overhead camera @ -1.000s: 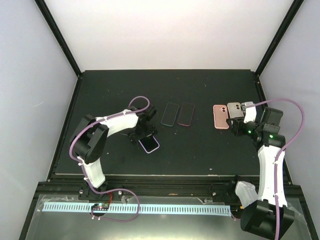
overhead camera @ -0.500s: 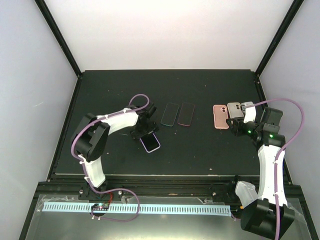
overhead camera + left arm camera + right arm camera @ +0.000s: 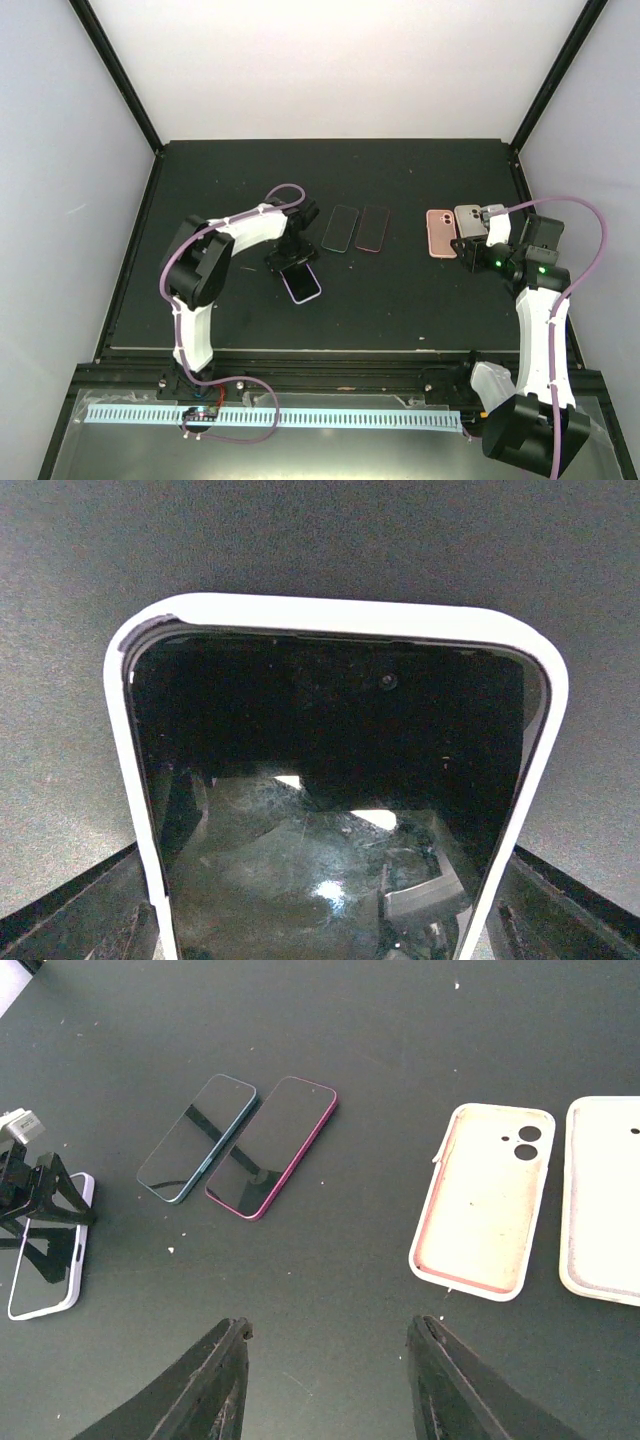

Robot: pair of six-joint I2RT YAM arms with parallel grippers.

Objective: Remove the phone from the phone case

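Black matting (image 3: 420, 300) spread under both arms; left of centre the left gripper (image 3: 287, 262) straddled the cased phone (image 3: 300, 283), fingers (image 3: 90, 920) spread along its long edges, though whether they pinched it could not be told. Within the last second that arm had shifted slightly over the phone, yet its white case (image 3: 330, 613) stayed on, so extraction was barely begun. Rightward, the right gripper (image 3: 335, 1380) hung partly open, empty, near an empty pink case (image 3: 485, 1200).

Phone (image 3: 300, 283) face up, dark screen, seated in white case (image 3: 335, 613), lying flat
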